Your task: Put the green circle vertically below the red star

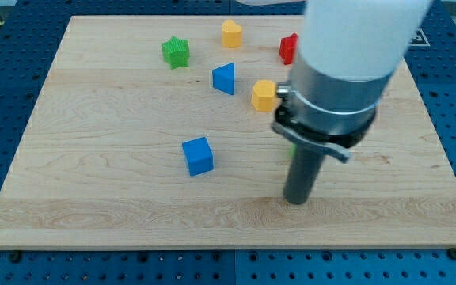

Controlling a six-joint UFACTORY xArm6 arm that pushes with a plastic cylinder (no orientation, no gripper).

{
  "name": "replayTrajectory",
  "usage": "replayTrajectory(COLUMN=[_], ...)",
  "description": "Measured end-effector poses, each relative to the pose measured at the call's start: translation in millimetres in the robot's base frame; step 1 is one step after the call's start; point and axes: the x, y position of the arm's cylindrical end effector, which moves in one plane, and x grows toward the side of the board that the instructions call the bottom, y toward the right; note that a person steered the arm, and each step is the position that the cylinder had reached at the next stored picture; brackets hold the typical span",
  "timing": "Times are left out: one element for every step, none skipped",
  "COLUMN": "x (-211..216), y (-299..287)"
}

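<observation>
My tip (297, 199) rests on the wooden board (93, 190) at the lower right of centre. A thin sliver of a green block (292, 150) shows just left of the rod, above the tip; the rod and arm hide most of it, so I cannot make out its shape. A red block (288, 49) sits near the view's top, its right part hidden behind the arm; its shape is unclear. It lies nearly straight above the green sliver.
A green star (176, 52) and a yellow heart-like block (231, 33) sit near the top. A blue triangle (224, 78) and a yellow hexagon (264, 95) lie left of the arm. A blue cube (198, 155) sits at centre left.
</observation>
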Motion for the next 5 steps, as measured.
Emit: replayTrajectory(x=[0.0,2.9,6.8,6.9,6.9], y=[-42.4,-90.7,-129.6,-158.7,-187.7])
